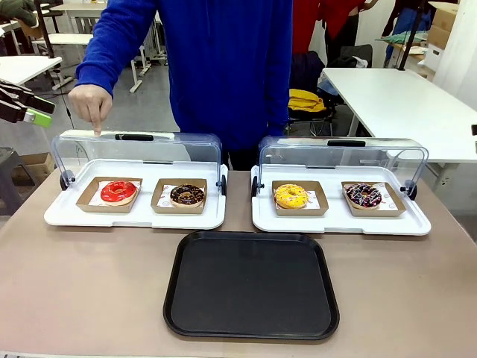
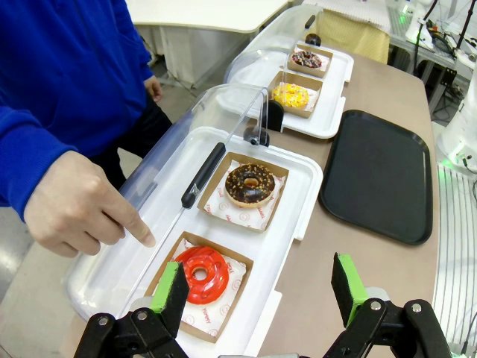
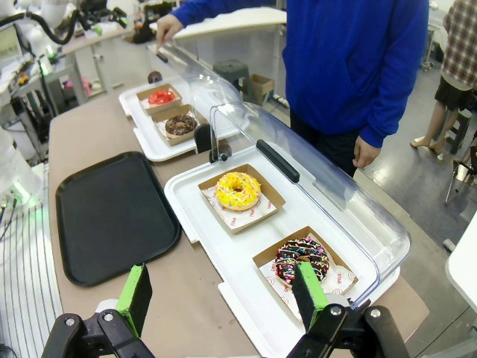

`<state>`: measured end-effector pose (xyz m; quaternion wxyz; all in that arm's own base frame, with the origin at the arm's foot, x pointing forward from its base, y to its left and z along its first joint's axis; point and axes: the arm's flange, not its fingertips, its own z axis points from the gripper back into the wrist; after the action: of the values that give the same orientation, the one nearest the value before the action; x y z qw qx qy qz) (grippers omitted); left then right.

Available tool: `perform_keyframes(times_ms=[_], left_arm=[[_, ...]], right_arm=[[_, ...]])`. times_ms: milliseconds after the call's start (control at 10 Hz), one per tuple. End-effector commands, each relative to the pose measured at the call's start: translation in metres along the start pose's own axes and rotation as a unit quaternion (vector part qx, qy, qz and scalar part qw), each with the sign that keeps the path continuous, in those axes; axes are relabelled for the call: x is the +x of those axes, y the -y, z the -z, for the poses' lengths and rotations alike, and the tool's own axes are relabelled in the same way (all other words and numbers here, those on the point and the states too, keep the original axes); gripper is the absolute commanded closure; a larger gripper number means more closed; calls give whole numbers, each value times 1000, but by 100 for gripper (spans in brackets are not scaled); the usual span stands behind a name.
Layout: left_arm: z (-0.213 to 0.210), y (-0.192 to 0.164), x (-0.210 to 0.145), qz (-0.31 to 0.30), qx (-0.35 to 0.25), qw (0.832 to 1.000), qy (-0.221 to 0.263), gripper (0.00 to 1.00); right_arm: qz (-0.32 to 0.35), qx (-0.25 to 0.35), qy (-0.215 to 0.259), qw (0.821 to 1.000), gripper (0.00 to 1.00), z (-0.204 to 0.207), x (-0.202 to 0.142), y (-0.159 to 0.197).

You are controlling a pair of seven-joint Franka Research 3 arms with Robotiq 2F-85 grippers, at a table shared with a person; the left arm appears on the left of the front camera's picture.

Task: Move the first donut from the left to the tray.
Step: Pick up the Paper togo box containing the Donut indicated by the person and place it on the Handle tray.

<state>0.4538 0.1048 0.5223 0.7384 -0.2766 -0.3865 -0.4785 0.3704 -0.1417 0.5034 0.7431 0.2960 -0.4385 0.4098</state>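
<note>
The first donut from the left (image 1: 118,192) is a red-glazed ring in a brown cardboard holder, at the left of the left white case. In the left wrist view this donut (image 2: 201,274) lies just beyond and below my open left gripper (image 2: 261,292). From the front, the left gripper (image 1: 30,109) hovers high at the far left, away from the case. The black tray (image 1: 251,283) lies flat near the table's front, with nothing on it. My right gripper (image 3: 223,297) is open and holds nothing; it hangs high off to the right of the right case, away from a sprinkled donut (image 3: 302,261). The tray (image 3: 112,216) shows to its left.
A person in a blue top stands behind the table, one hand (image 1: 92,104) pointing down at the left case's raised clear lid (image 1: 138,149). A chocolate donut (image 1: 187,195) sits beside the red one. The right case (image 1: 343,224) holds a yellow donut (image 1: 291,196) and the sprinkled one.
</note>
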Motion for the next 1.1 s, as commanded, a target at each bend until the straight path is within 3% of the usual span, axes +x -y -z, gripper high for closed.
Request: perform_keyframes(times_ms=[0,400,700,1000], left_arm=[[1,0,1,2,-3,1000,8,0],[0,0,0,0,0,1000,0,0],[4,-7,29,77,13,993,-89,0],[29,2,41,168,19,967,-189,0]], right_arm=[[-13,-1,13,1000,0,1,2,3],[-13,-1,13,1000,0,1,2,3],[-13,-1,13,1000,0,1,2,3],[-13,-1,13,1000,0,1,2,3]])
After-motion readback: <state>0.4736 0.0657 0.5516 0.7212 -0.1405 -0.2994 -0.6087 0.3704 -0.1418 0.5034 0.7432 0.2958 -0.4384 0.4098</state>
